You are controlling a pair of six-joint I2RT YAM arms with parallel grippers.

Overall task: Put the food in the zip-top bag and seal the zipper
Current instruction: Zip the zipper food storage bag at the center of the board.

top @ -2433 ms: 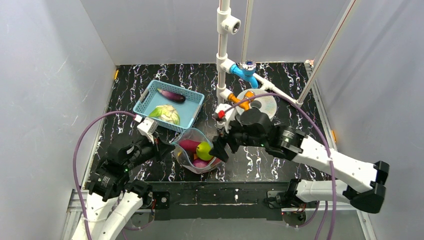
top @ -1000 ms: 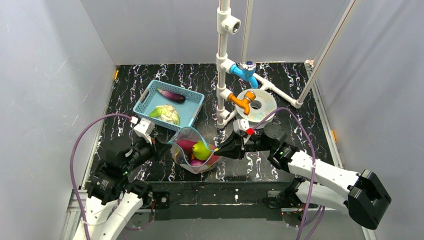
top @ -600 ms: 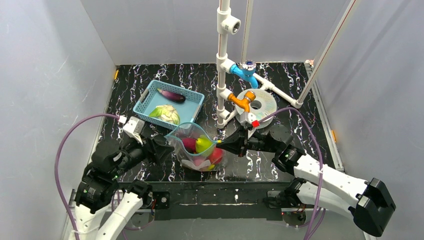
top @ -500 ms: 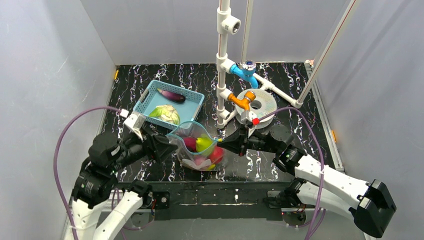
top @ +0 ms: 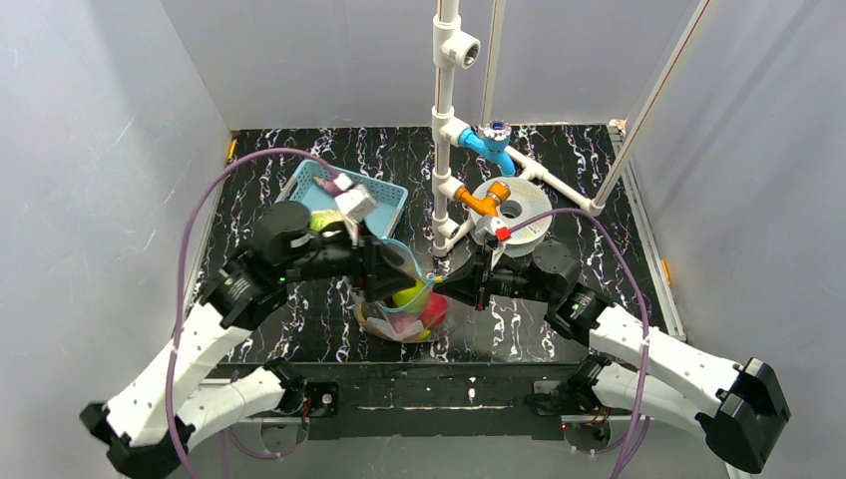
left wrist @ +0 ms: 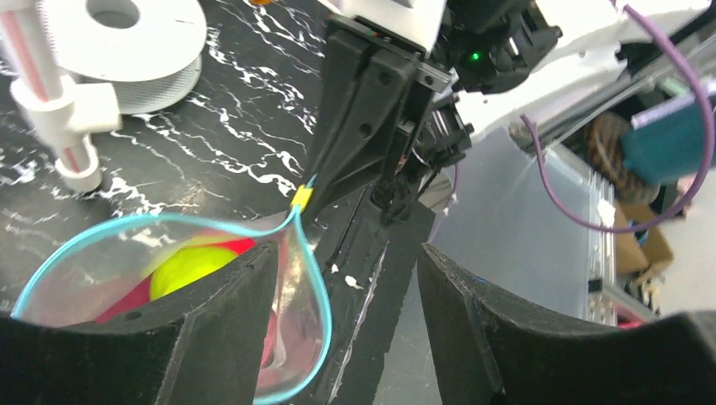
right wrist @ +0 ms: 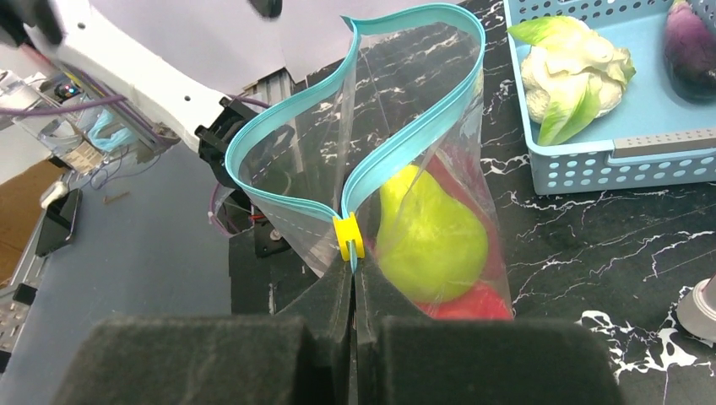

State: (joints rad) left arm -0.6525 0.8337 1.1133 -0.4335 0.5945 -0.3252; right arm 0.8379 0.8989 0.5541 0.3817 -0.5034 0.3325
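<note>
My right tool (right wrist: 353,283) is pinched tight on the zipper (right wrist: 405,139) just at its yellow slider (right wrist: 347,237), holding up one end of the zip-top bag (right wrist: 295,198). The bag stands on the tabletop (top: 379,150) just in front of the blue basket (right wrist: 591,164), its mouth gaping in a loop. Inside I see a yellow-green pear (right wrist: 431,240) above something red (right wrist: 469,304). The basket holds a cauliflower (right wrist: 574,72) and a purple eggplant (right wrist: 692,51). My left tool (left wrist: 346,253) is spread wide at the bag's mouth, gripping nothing.
</note>
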